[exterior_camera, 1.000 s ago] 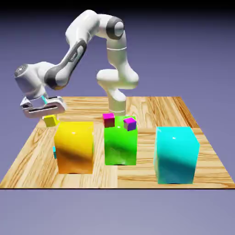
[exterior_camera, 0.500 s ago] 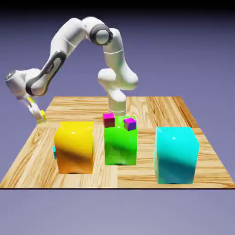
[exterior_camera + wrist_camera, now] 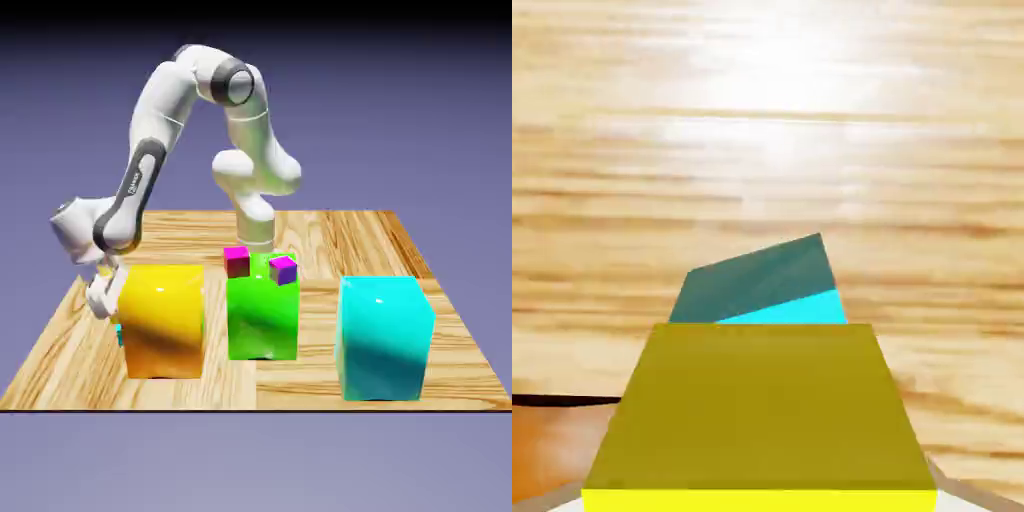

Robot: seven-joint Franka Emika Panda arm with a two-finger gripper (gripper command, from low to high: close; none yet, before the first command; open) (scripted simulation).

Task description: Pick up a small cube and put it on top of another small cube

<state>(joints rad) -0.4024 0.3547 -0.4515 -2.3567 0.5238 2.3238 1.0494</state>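
Near the worktop's (image 3: pixel 60 345) left edge, the yellow cube (image 3: pixel 760 410), clamped in the tool (image 3: pixel 103 297), has been lowered beside the orange block (image 3: pixel 162 320), just above the cyan cube (image 3: pixel 774 283); release appears imminent.

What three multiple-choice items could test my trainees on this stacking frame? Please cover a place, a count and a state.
1. In the hand view, where is the tiny cyan cube?
A. Just beyond the tiny yellow cube
B. On the green block
C. Out of sight

2. How many big blocks stand on the table in the exterior view?
A. Two
B. Three
C. Four

3. What is the gripper doing?
A. Open, empty
B. Holding the yellow cube
C. Holding the magenta cube

Key: 1 A, cyan shows directly past the yellow cube's far edge. 2 B, yellow-orange block, green block, large cyan block. 3 B, the yellow cube fills the space between the fingertips.
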